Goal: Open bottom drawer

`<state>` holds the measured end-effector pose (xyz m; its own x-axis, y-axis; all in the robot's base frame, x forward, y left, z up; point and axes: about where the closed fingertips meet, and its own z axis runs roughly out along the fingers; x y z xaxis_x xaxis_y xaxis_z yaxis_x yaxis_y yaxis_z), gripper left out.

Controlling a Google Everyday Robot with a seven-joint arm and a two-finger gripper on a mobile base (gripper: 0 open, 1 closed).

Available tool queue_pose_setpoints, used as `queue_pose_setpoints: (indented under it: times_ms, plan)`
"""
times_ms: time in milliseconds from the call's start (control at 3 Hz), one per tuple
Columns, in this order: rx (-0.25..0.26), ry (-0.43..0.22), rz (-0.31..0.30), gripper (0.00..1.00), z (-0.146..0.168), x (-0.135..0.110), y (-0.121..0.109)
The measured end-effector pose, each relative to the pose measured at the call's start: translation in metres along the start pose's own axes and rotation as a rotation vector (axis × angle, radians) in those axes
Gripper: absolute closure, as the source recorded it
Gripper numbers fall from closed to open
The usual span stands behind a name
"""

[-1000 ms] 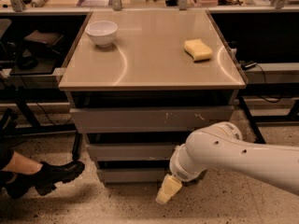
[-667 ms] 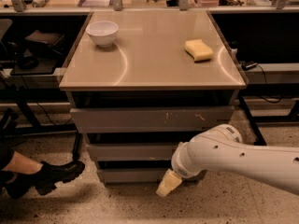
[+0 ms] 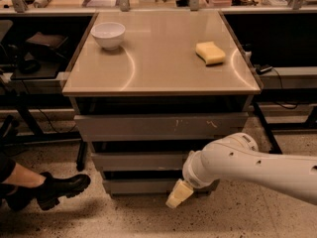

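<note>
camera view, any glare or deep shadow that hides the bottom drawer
Camera view: curved glare arcs streak the tabletop beside the white bowl and the yellow sponge; the gaps above the drawers sink into black shadow; the front of the bottom drawer is dim but visible; the end effector, low before its right part, is evenly lit.

Your bottom drawer (image 3: 138, 186) is the lowest of the three grey fronts under the tabletop, just above the speckled floor. You see a plain, dull-grey, flat strip with no handle and no marks, level, with a dark gap along its top edge. It looks pushed in. Its right end is hidden behind the arm, and the gripper (image 3: 178, 195) hangs just before its lower edge, right of centre.
</note>
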<state>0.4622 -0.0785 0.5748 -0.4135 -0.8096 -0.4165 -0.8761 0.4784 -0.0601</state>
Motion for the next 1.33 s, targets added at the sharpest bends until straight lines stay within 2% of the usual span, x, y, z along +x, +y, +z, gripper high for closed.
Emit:
queue_pose_setpoints:
  times_ms: [333, 667, 1000, 1333]
  plan:
    - [-0.075, -0.123, 0.055, 0.0, 0.012, -0.018, -0.006]
    - [-0.155, -0.258, 0.094, 0.0, 0.011, -0.007, -0.029]
    - [-0.146, -0.299, 0.101, 0.0, 0.01, 0.026, -0.054]
    - [-0.145, -0.299, 0.101, 0.0, 0.011, 0.026, -0.054]
